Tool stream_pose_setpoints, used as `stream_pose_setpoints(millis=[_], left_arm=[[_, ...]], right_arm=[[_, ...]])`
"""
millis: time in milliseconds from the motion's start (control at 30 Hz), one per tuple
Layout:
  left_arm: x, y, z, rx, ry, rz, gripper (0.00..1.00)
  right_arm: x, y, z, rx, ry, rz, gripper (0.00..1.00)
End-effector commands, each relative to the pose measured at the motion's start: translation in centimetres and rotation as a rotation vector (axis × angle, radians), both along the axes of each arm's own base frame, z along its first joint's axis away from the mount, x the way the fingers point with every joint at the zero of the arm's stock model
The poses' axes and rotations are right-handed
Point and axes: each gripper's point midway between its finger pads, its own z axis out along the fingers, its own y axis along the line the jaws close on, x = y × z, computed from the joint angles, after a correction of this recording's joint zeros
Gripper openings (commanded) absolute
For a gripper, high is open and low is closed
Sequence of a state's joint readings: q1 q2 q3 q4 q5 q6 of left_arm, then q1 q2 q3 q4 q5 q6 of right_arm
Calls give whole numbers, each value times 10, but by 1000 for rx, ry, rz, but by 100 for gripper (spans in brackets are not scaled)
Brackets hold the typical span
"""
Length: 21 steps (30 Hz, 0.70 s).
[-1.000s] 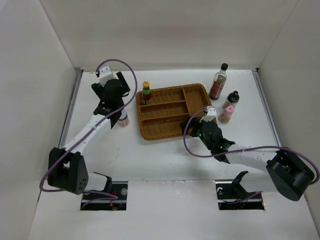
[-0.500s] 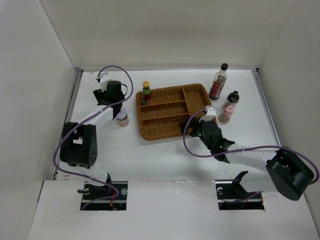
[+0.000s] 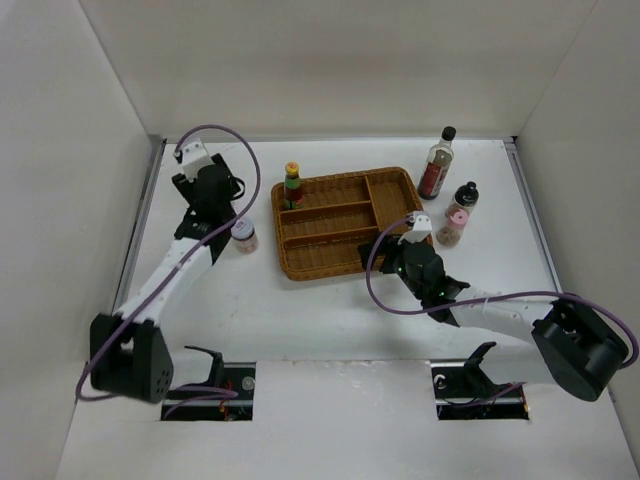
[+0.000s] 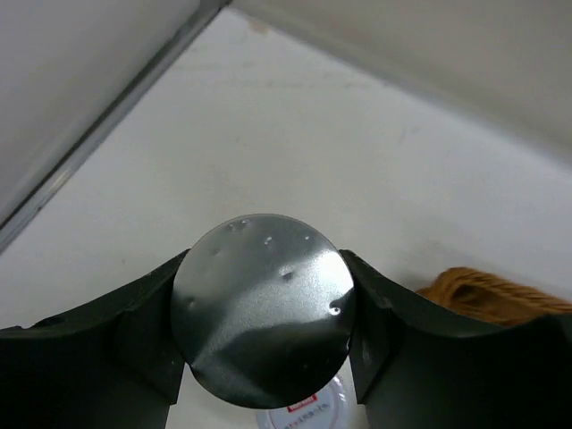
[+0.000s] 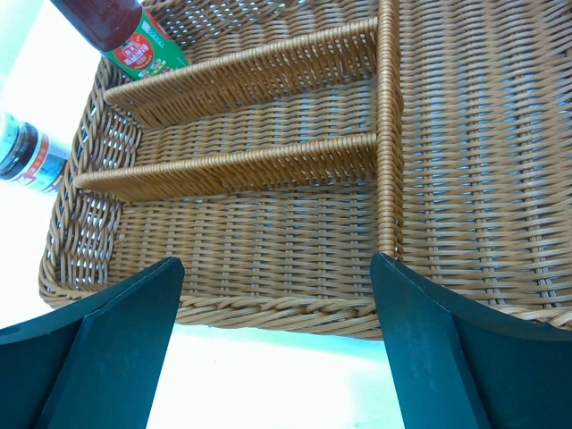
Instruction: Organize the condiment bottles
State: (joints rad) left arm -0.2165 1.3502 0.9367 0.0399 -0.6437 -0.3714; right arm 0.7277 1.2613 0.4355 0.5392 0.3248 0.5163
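My left gripper [image 4: 264, 261] is shut on a jar with a round silver lid [image 4: 259, 304], a finger pressed against each side. A white-lidded jar [image 4: 304, 413] shows just below it. In the top view the left gripper [image 3: 215, 210] hides the held jar, beside the white-lidded jar [image 3: 243, 236]. A red sauce bottle [image 3: 292, 186] stands at the wicker tray's far left corner. A tall dark bottle [image 3: 436, 165], a black-capped shaker [image 3: 463, 198] and a pink-lidded shaker [image 3: 451, 228] stand right of the tray. My right gripper [image 5: 277, 340] is open and holds nothing, just in front of the tray's near rim.
The brown wicker divided tray [image 3: 300, 268] has the red sauce bottle in its far left compartment. White walls close in the table on the left, back and right; the left wall's metal edge [image 4: 89, 143] runs close to the left gripper.
The left gripper shifted a little left and its fingers closed on the silver-lidded jar. The right gripper opened slightly wider without moving.
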Motion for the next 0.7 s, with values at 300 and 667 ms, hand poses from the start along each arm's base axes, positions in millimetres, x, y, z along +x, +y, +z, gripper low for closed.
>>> stream_pose_setpoints(millis=[300, 667], left_arm=[[-35, -158, 236, -132, -589, -427, 35], [36, -270, 161, -87, -426, -604, 35]], right_arm=[[7, 5, 36, 57, -97, -9, 37], [7, -16, 48, 69, -144, -88, 61]])
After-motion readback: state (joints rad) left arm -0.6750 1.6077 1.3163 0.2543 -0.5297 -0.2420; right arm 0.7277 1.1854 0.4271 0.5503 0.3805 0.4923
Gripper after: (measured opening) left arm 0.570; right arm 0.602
